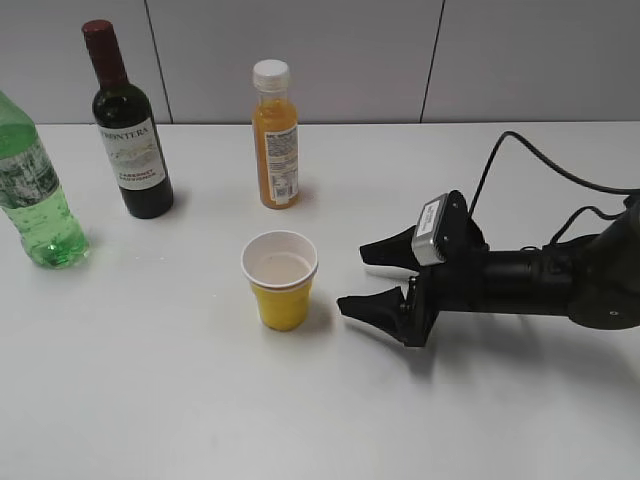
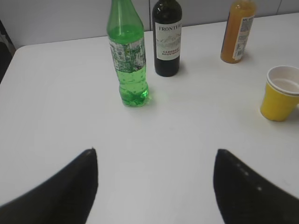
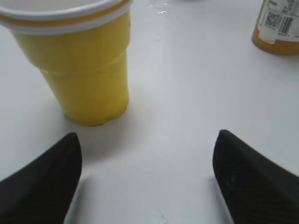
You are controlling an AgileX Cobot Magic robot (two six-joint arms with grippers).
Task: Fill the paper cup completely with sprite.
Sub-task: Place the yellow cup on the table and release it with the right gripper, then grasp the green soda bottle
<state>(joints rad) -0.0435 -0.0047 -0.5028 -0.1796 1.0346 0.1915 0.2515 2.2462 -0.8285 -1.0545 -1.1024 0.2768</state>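
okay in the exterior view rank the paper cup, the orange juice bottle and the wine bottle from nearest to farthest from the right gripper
From the right gripper:
1. paper cup, just left of its open jaws.
2. orange juice bottle, behind the cup.
3. wine bottle, far back left.

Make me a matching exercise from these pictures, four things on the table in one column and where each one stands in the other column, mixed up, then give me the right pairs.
Column one:
1. paper cup
2. sprite bottle
3. wine bottle
4. orange juice bottle

Column two:
A. far left edge of the exterior view
B. at the back, straight behind the cup
C. just ahead of the open right gripper
D. at the back, between the green bottle and the juice

Pairs: 1-C, 2-A, 3-D, 4-B
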